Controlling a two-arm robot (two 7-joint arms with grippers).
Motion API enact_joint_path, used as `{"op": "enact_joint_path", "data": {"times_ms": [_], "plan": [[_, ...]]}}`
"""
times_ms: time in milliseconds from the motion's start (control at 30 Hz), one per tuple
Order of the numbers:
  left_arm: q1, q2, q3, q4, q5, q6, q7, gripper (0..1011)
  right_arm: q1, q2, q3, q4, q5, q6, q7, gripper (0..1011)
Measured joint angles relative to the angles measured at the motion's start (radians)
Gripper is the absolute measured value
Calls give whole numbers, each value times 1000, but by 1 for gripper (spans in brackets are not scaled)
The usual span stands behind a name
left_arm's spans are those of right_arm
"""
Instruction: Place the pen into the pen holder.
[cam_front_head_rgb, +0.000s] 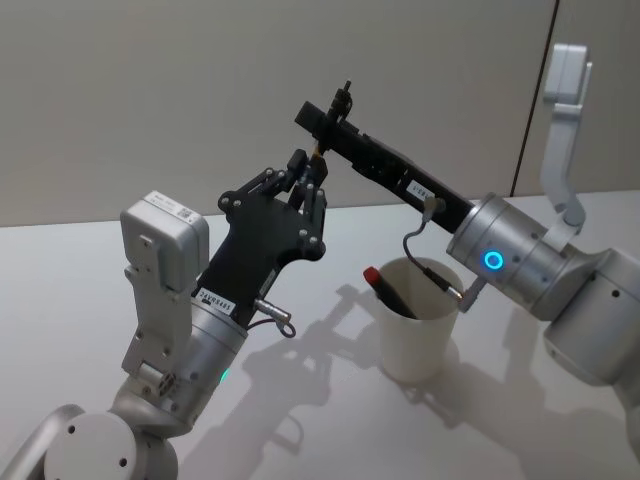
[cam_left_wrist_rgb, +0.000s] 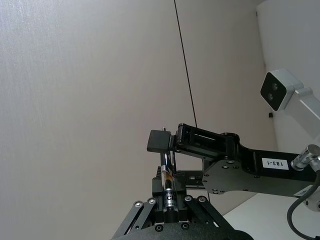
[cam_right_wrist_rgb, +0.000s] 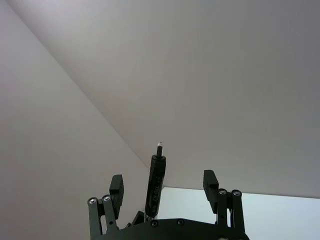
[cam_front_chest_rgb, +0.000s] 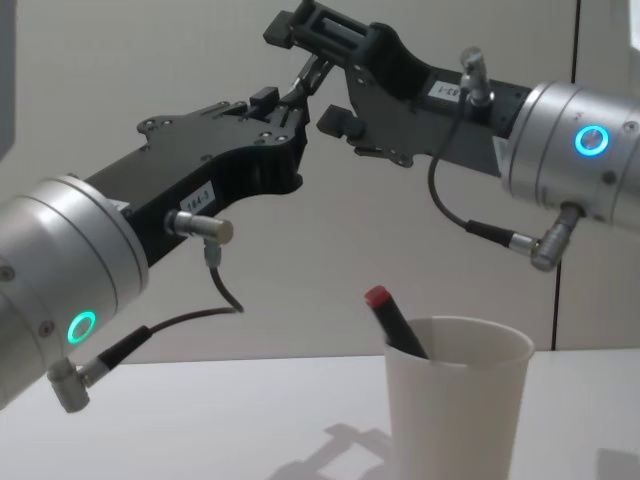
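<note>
From the head view I see a white surface (cam_front_head_rgb: 500, 440) in front of a plain grey wall (cam_front_head_rgb: 150, 90). The cup (cam_front_head_rgb: 420, 335) stands on the surface with a red-capped marker (cam_front_head_rgb: 385, 288) leaning inside it. Both arms are raised and meet high above the cup, off to its left. The left hand (cam_front_head_rgb: 312, 170) reaches up from below. The right hand (cam_front_head_rgb: 328, 112) stretches across over the cup's mouth. The pen (cam_front_head_rgb: 319, 150) runs between them, well clear of the cup.

On the left wrist view, the left hand (cam_left_wrist_rgb: 169, 205) is clenched on the barrel of the pen (cam_left_wrist_rgb: 168, 187). The pen points away from the wrist towards the right hand (cam_left_wrist_rgb: 170, 142), which sits at the pen's far end against bare wall.

On the right wrist view, the right hand (cam_right_wrist_rgb: 163, 181) is spread wide. Its fingers (cam_right_wrist_rgb: 116, 189) stand apart on either side of the pen (cam_right_wrist_rgb: 155, 185), and neither one touches it.

From the chest view, the cup (cam_front_chest_rgb: 455, 400) stands low on the surface (cam_front_chest_rgb: 200, 420) with the marker (cam_front_chest_rgb: 392, 318) poking past its rim. High above it and to its left, the left hand (cam_front_chest_rgb: 290, 105) grips the pen (cam_front_chest_rgb: 309, 78). The released right hand (cam_front_chest_rgb: 318, 70) straddles the pen's upper end, its arm angling down to the right above the cup.
</note>
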Motion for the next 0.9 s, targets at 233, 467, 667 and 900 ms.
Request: {"op": "enact_joint_path", "data": {"times_ms": [233,467,667,900], "plan": [[0,0,0,0,0,0,0,145,4,-4,-7,10,14,0,-1,1001],[0,0,0,0,0,0,0,145,9,-11,-17,25,28,-4,-1,1001],[0,0,0,0,0,0,0,145,14,-18,-25,36,37,-9,2,1001],[0,0,0,0,0,0,0,145,18,-24,-32,46,46,-14,5,992]]}}
